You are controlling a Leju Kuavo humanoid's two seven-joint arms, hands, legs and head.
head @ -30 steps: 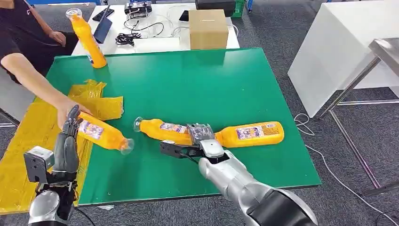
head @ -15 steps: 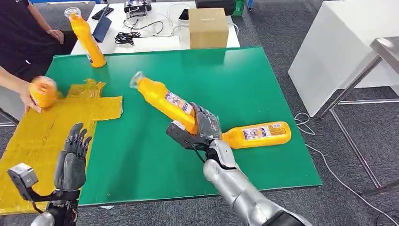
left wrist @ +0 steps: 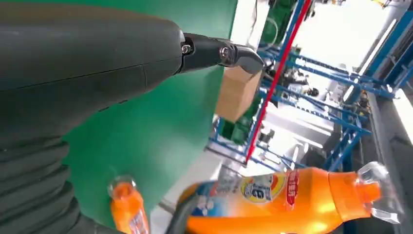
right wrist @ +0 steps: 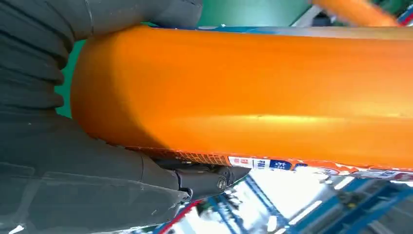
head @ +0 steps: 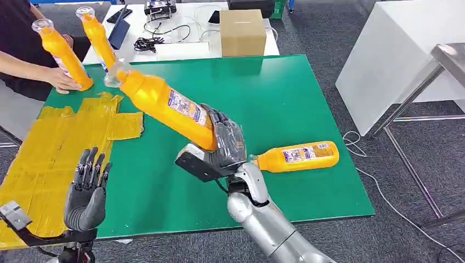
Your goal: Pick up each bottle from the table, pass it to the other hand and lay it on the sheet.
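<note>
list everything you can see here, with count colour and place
bottles: 4, orange; one lifted over the table, one lying near the right edge, one upright at the far left corner, one held by a person
table: 1, green, centre
sheet: 1, yellow, left edge of table
cardboard box: 1, brown, white table behind
person's hand: 1, far left, on a bottle's base
right hand: 1, dark grey, grips the lifted bottle's base
left hand: 1, dark grey, near left, fingers spread, holds nothing

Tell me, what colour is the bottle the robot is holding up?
Orange, with a clear cap. The bottle in the right hand shows best in the head view.
</note>
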